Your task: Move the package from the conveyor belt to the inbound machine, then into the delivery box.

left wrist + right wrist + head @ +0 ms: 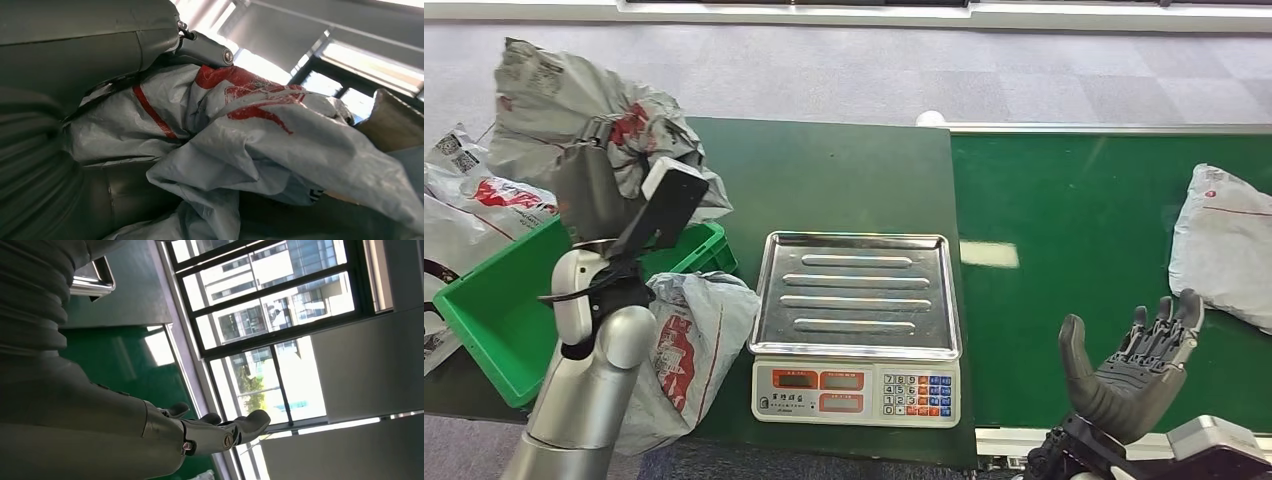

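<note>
The left hand (609,165) grips a crumpled grey package (574,105), raised above the green delivery box (494,310); the hand shows in front of the bag. The right hand (1129,375) hangs empty, fingers apart, over the conveyor belt (1074,260), where another package (1224,245) is cut off by the frame edge. The scale (856,300) sits bare on the counter (834,180).

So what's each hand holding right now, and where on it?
The left hand grips a grey package by its crumpled lower part, raised above the green box. The right hand holds nothing.
</note>
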Motion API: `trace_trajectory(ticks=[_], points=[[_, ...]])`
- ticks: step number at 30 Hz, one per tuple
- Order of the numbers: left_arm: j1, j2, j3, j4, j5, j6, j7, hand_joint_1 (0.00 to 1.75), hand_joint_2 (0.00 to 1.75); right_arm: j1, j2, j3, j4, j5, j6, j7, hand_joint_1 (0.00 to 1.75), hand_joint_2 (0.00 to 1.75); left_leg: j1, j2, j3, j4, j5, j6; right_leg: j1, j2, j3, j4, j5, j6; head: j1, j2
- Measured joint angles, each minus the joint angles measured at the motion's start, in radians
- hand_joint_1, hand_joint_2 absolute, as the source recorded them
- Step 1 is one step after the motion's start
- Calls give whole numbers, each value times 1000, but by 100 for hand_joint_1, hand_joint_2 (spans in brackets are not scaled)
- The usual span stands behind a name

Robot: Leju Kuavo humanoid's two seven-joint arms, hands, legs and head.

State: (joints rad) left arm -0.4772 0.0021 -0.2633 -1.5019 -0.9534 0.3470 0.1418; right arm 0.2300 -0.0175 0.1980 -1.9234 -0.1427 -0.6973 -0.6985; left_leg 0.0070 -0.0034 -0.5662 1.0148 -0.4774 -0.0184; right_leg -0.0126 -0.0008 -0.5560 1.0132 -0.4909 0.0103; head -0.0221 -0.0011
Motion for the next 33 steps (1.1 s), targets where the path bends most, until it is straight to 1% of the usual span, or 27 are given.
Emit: trace_trajectory(ticks=[2, 4, 9, 10, 13, 14, 17, 21, 28, 33], points=[[-3, 30, 74, 0, 5, 10, -16, 175, 175, 3, -3, -1, 0, -4, 0, 0, 0, 175, 0, 1, 0, 0, 0, -1, 0, 0, 0, 0, 0, 0, 0, 0], [-3, 48, 122, 0, 8, 15, -27, 175, 175, 5, -6, -2, 0, -5, 0, 0, 0, 175, 1, 0, 0, 0, 1, -1, 0, 0, 0, 0, 0, -1, 0, 0], [-3, 67, 168, 0, 5, 22, -36, 175, 175, 6, -7, -3, 0, -5, 0, 0, 0, 175, 1, 0, -1, 0, 1, -1, -1, 0, 0, 0, 1, 0, 0, 0], [-3, 69, 172, 0, 3, 23, -35, 165, 175, 7, -7, -3, 0, -5, 0, 0, 0, 175, 1, 0, -1, 0, 0, -1, -2, 0, 0, 0, 1, 0, 0, 0], [-3, 82, 191, 5, -4, 26, -12, 34, 175, 9, -9, -3, 0, -4, 0, 4, 0, 175, 1, 0, -1, 1, 0, -1, -2, 0, -1, 0, 1, 0, 0, 0], [-3, 91, 202, 11, 2, 27, -4, 0, 175, 11, -10, -3, 0, -4, 0, 6, 0, 175, 1, 0, -1, 0, 0, -1, -1, 0, -1, 0, 1, 0, 0, 0], [1, 114, 249, 46, 54, 21, -23, 0, 175, 24, -16, -3, -2, -2, 0, 9, 0, 175, 1, 0, -1, 0, 0, -1, 0, 0, -1, 0, 0, 0, 0, 0], [29, 122, 290, 74, 64, -1, -51, 0, 175, 40, -18, -3, -14, 9, 0, 17, 0, 175, 1, 0, -1, 0, 0, -1, 2, 0, -1, 0, 0, -1, 0, 0], [66, 122, 294, 80, 39, -31, -47, 0, 175, 55, -18, -3, -20, 29, 0, 35, 0, 175, 1, 0, -1, 0, 0, -1, 1, 0, -1, 0, 0, -1, 0, 0], [84, 126, 294, 78, 41, -33, -42, 0, 175, 71, -18, -3, -25, 42, 7, 51, 0, 175, 1, 0, -2, 0, 0, -1, 1, 0, -1, 0, 0, -1, 0, 0]])
